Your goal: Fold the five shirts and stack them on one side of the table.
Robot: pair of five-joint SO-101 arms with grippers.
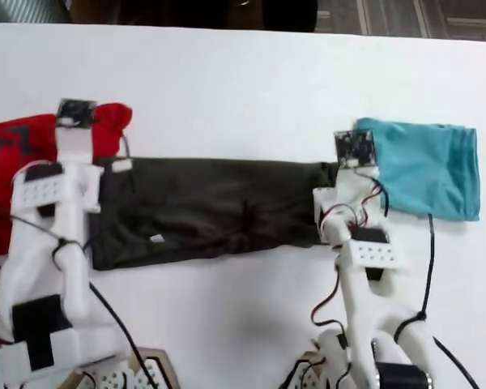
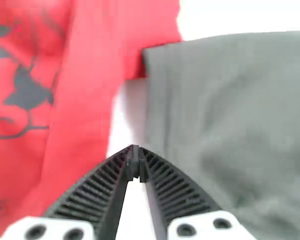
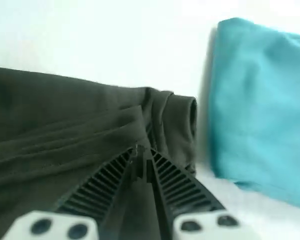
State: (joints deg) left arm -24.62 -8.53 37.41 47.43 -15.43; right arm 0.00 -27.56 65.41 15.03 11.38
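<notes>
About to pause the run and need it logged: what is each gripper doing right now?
Left gripper: fingers closed, at the edge of the dark shirt; grip on cloth unclear.
Right gripper: fingers closed over the dark shirt; grip unclear.

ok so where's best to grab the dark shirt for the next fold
Probably its two short ends, from above: the dark shirt lies flat as a long strip between the red shirt and the teal shirt, with the left pincer at the red-side end and the right pincer at the teal-side end.
</notes>
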